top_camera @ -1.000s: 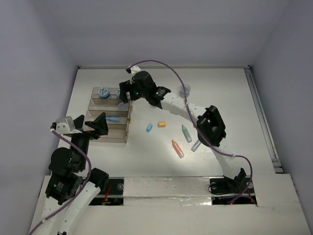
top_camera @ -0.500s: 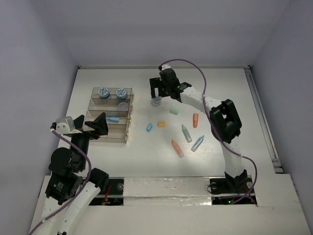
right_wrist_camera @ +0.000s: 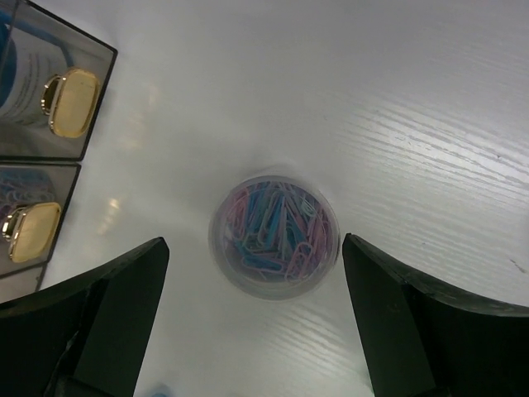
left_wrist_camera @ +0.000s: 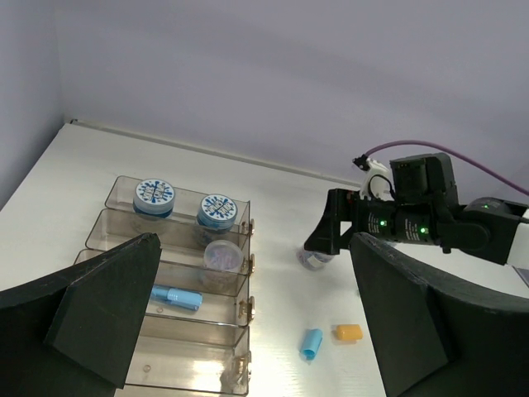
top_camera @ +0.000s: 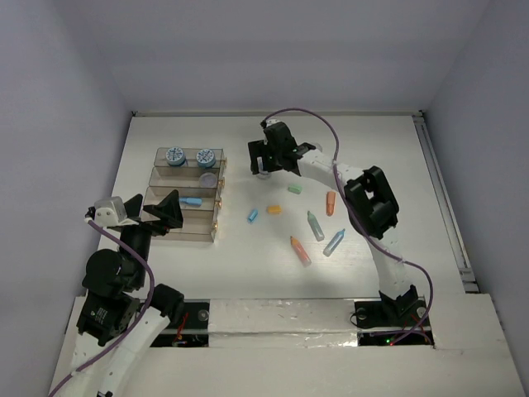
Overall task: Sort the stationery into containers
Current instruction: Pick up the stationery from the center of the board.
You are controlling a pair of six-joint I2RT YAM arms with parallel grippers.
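Observation:
The containers (top_camera: 183, 226) are a stepped block of brown-tinted clear trays at the left. Two blue-grey patterned jars (top_camera: 174, 155) stand in the back tray. A clear jar of paper clips (top_camera: 208, 178) sits in the second tray and a blue marker (top_camera: 191, 201) in the third. My right gripper (top_camera: 263, 162) is open, its fingers either side of another clear paper-clip jar (right_wrist_camera: 274, 234) standing on the table. My left gripper (top_camera: 157, 211) is open and empty, by the front trays (left_wrist_camera: 157, 356). Loose markers (top_camera: 315, 225) and caps (top_camera: 253, 216) lie at mid-table.
Right of the trays lie a blue cap (left_wrist_camera: 311, 342), an orange cap (left_wrist_camera: 348, 332), a green piece (top_camera: 293, 189), an orange piece (top_camera: 330, 203), a blue marker (top_camera: 334, 242) and an orange-pink marker (top_camera: 300, 251). The trays' gold hinges (right_wrist_camera: 70, 101) are near my right gripper.
My right gripper left the trays, where a clear jar now sits, and swung right over the table. It now stands open over the other clear jar. The left arm has not moved.

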